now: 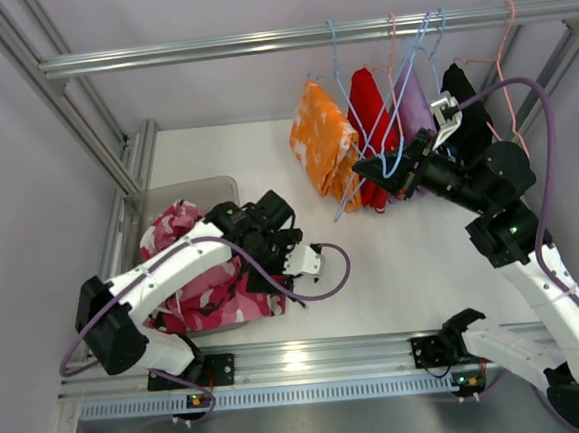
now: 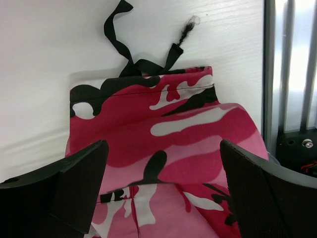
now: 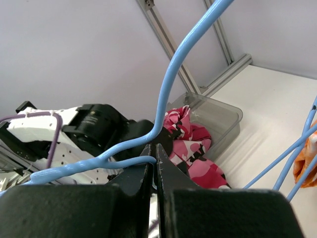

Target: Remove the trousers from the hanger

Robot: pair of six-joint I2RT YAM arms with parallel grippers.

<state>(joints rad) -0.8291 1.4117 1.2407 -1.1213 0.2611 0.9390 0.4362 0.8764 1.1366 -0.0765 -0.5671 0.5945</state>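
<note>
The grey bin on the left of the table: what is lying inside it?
Pink camouflage trousers fill the bin in a heap. The cloth and the left arm cover the bottom, so anything underneath cannot be seen.

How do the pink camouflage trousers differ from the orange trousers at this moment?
The pink camouflage trousers lie crumpled in the clear bin at the left; the orange trousers hang under the rail. The camouflage pair is pink, white and black; the orange pair has white blotches. Both are cloth; neither is gripped.
</note>
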